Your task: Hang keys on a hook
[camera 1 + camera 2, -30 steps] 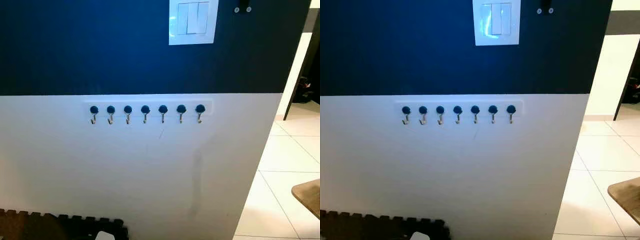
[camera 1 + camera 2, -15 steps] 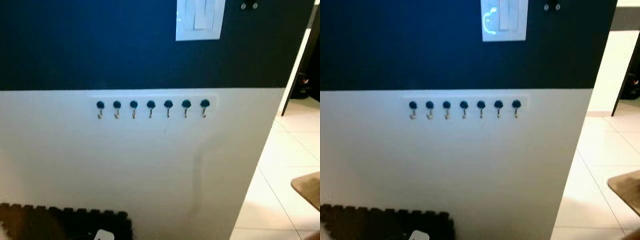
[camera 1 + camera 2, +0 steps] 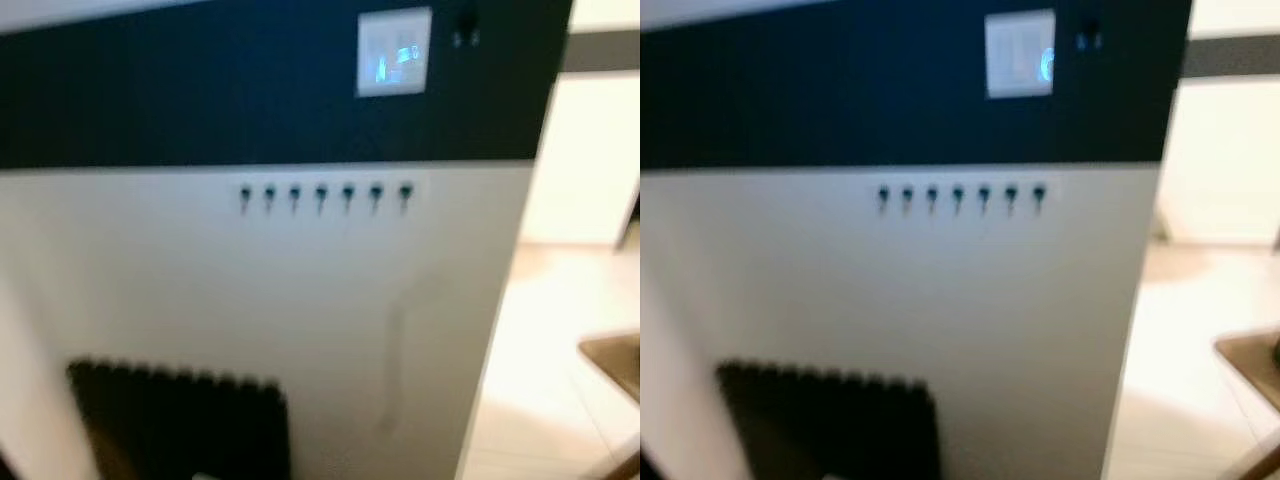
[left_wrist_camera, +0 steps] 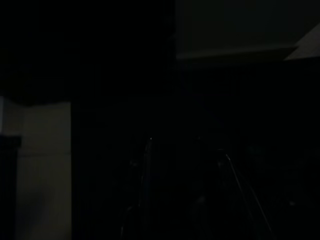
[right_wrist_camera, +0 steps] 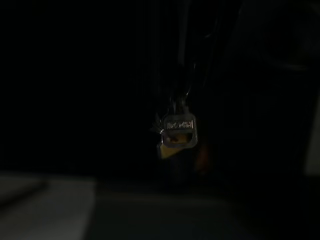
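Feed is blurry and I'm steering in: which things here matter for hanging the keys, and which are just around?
For the job:
- keys, dangling in the dark right wrist view
- row of seven hooks on the white wall

Just around:
- light switch plate
- black foam mat against the wall
- wooden tabletop corner

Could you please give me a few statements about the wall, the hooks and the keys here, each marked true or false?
1. A row of seven hooks sits on the white part of the wall. True.
2. Keys already hang from the rightmost hook. False: all the hooks look bare.
3. A light switch plate sits above the hooks on the dark band. True.
4. The right wrist view shows no keys. False: keys dangle there in the dark.
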Robot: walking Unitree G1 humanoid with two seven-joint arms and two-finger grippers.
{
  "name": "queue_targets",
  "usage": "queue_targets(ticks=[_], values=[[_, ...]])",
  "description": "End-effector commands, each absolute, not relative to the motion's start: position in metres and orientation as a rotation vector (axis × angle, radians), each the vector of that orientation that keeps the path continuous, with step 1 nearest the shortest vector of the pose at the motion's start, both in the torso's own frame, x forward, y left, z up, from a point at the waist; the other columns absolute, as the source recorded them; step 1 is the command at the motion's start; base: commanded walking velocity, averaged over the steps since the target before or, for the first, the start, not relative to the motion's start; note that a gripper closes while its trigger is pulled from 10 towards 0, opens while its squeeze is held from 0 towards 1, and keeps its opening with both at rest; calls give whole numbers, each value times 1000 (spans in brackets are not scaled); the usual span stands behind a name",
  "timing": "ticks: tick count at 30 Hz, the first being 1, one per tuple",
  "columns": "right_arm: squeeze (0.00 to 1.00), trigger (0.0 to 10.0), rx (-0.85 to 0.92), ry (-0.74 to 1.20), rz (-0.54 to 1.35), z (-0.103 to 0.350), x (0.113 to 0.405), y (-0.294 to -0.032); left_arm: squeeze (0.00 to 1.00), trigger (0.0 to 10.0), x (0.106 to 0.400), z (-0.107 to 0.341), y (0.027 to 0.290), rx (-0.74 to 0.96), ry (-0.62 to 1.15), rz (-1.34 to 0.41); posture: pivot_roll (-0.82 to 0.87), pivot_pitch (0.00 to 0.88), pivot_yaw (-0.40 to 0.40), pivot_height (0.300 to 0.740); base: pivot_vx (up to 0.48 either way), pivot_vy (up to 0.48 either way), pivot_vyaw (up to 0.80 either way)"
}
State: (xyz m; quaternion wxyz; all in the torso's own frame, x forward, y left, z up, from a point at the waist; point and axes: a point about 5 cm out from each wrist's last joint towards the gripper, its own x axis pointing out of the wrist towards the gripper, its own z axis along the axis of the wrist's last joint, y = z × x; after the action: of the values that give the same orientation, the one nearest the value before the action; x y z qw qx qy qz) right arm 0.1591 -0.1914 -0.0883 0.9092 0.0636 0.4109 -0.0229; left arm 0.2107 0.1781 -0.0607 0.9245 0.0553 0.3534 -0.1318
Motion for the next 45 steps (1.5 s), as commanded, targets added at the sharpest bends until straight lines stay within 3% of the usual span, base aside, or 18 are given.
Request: queue_targets(ticks=[1,8,16,39,45], values=[[0,10000,142,826,-45,-86,166,-187,0,10000,208,-62,185,129,742,-263,44,16,60,740,0,0,0],[0,10000,148,827,-51,-86,165,-187,0,10000,208,-62,185,167,749,-296,44,18,64,740,0,0,0],[0,10000,148,826,-54,-86,164,-188,0,10000,209,-62,184,179,750,-291,44,24,62,740,0,-472,0],[0,10000,156,781,-40,-80,178,-186,0,10000,208,-63,189,170,762,-234,42,25,54,740,0,0,0],[0,10000,154,793,-40,-82,174,-186,0,10000,208,-63,185,147,757,-256,41,24,54,740,0,440,0]])
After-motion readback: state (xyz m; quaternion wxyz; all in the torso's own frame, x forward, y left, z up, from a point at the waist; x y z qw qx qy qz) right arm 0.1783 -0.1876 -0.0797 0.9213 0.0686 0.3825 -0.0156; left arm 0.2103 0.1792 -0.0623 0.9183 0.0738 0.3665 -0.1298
